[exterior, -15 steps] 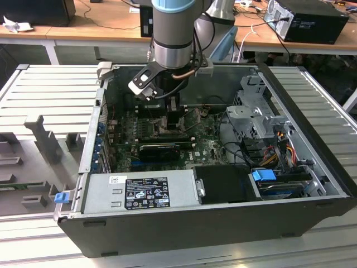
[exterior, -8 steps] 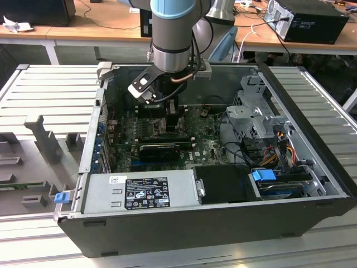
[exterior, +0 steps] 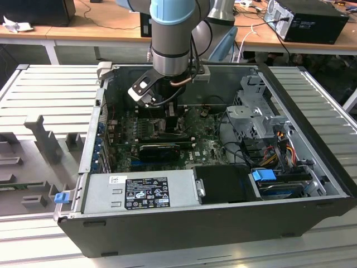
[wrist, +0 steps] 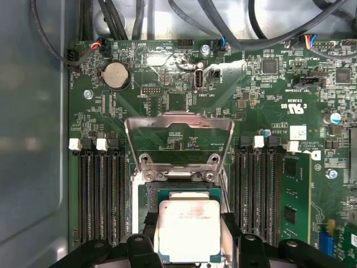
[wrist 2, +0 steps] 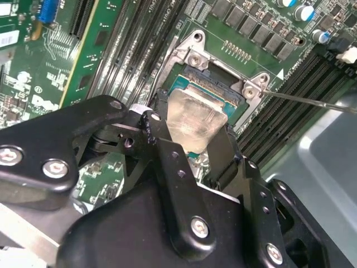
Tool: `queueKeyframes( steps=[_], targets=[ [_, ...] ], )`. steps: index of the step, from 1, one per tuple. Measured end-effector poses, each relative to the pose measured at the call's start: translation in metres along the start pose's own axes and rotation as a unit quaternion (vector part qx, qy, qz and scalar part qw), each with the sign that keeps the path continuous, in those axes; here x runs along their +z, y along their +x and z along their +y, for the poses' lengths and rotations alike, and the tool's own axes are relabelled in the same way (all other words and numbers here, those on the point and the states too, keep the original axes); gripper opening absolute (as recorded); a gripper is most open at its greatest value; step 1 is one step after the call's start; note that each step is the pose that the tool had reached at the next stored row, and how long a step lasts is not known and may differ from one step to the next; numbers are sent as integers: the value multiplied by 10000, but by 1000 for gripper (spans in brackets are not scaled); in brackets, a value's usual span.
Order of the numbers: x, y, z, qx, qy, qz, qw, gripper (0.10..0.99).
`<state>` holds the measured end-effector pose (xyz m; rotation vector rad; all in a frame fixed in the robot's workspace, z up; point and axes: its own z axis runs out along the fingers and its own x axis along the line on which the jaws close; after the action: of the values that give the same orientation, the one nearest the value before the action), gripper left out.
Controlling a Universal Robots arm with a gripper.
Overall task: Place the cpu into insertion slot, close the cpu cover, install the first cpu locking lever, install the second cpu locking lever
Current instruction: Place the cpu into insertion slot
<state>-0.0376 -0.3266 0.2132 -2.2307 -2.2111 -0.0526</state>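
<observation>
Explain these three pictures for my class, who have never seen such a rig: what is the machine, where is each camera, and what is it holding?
The machine is a grey robot arm reaching into an open black computer case; the exterior view watches from off the arm. Both wrist views come from cameras riding on the arm, facing the green motherboard. Its black gripper is closed on the cpu, a small square chip with a dull grey metal top, held over the insertion slot, a dark square socket. The cpu cover, a thin silver metal frame, stands swung open at the socket's edge.
</observation>
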Motion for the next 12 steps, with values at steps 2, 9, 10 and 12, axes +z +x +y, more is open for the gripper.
queueKeyframes(
  steps=[2,9,10,12],
  targets=[
    [28,15,-1,0,0,-1,10000,525],
    [97,42,-12,-1,0,-1,10000,525],
    [97,43,-12,-1,1,-1,10000,525],
    [99,44,-13,0,0,0,10000,525]
  ],
)
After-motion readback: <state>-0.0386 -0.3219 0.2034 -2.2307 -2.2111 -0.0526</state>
